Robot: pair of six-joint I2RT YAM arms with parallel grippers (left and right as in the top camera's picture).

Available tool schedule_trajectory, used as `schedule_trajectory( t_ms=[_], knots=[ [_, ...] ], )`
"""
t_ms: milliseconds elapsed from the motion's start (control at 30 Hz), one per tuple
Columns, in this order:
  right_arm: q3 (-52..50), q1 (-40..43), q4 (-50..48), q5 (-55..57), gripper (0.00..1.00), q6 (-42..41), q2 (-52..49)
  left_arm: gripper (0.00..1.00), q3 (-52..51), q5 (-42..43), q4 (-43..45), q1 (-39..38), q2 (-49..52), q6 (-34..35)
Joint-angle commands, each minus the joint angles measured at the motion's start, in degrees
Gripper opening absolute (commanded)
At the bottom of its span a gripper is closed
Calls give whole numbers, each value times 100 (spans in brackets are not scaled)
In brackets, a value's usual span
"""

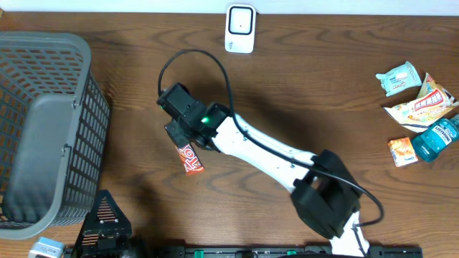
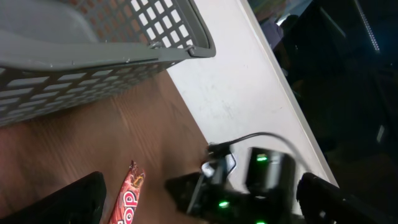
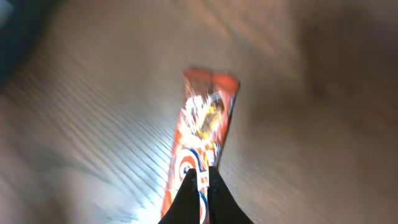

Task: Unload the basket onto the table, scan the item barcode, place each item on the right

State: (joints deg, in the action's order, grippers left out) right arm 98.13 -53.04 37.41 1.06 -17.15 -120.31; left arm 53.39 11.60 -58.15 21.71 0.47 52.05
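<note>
Near the middle of the surface (image 1: 301, 86), my right tool (image 3: 200, 182) hangs over a red candy bar (image 1: 191, 159). Its fingers are pressed together, with the tips well above the wrapper. They do not pinch it. The bar lies on the wood, well apart from the white scanner (image 1: 240, 29) at the far edge and the grey basket (image 1: 43, 129) on the left. My left tool (image 2: 202, 186) sits high at the near edge beside the basket, its fingers (image 2: 81, 202) spread wide, gripping nothing. Snack packets (image 1: 419, 107) and a blue bottle (image 1: 436, 140) rest at the far right.
</note>
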Motion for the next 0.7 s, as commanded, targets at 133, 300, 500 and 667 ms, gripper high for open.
schedule_trajectory(
  t_ms=[133,300,500,667],
  knots=[
    [-151,-223,214,-13,1,-79,-826,98,35,-74,11,24,-31,-136],
    [-122,-229,221,299,1,162,-785,98,35,-74,11,24,-31,-136],
    [212,-229,439,798,12,160,-555,98,35,-74,11,24,-31,-138],
    [247,-273,177,765,38,160,-420,98,35,-74,9,24,-31,-136]
  ],
)
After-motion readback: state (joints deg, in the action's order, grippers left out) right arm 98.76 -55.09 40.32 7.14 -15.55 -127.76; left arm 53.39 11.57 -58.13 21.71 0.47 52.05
